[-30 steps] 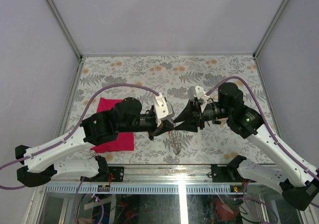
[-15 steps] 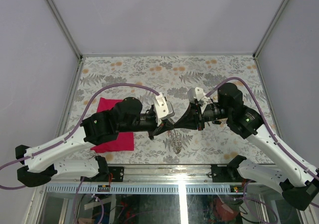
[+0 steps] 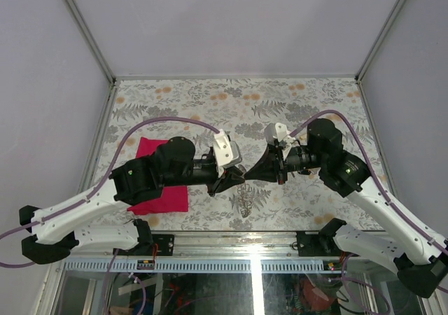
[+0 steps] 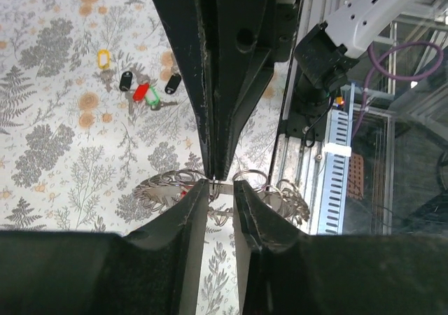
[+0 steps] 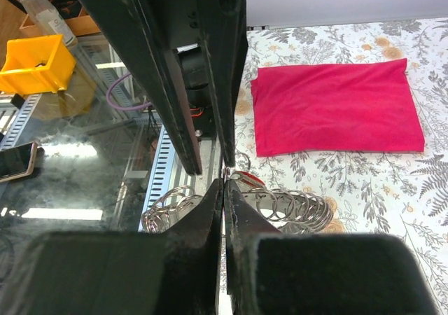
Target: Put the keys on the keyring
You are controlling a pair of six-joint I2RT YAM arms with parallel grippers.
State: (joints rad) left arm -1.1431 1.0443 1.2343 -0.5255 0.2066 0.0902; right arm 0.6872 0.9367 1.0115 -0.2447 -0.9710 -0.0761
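The left gripper (image 4: pixel 220 189) has just spread its fingers, while the right gripper (image 5: pixel 224 180) has pressed together at the keyring (image 5: pixel 287 206), whose coil sits just beneath the 2 meeting tips. This is judged a handover. The keys (image 4: pixel 143 91) lie clustered on the table (image 4: pixel 42 119), well apart.

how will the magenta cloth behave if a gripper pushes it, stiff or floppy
Likely floppy: the cloth lies flat, slightly rumpled at one corner, so a push would probably bunch it rather than slide it. It looks thin, so probably light.
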